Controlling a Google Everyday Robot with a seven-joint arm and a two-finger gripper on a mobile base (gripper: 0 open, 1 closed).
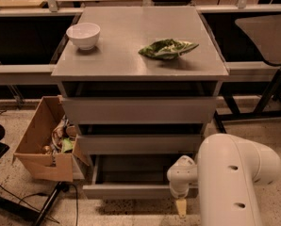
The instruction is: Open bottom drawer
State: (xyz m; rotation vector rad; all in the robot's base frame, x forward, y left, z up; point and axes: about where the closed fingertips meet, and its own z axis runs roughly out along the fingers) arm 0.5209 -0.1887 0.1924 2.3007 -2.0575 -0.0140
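Hanging low in the frame, right of centre, the white, cream-tipped gripper (181, 206) sits at the front edge of the wide, shallow grey bottom drawer (131, 190), which stands pulled out at lower centre. Whether the claw is parted or closed cannot be told.

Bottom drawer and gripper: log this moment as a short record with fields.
bottom drawer: pulled partly out, grey tray interior showing
gripper: low, at the right end of the drawer's front, pointing down
cabinet top: white bowl back left, green bag to the right
floor, left of cabinet: open cardboard box holding clutter
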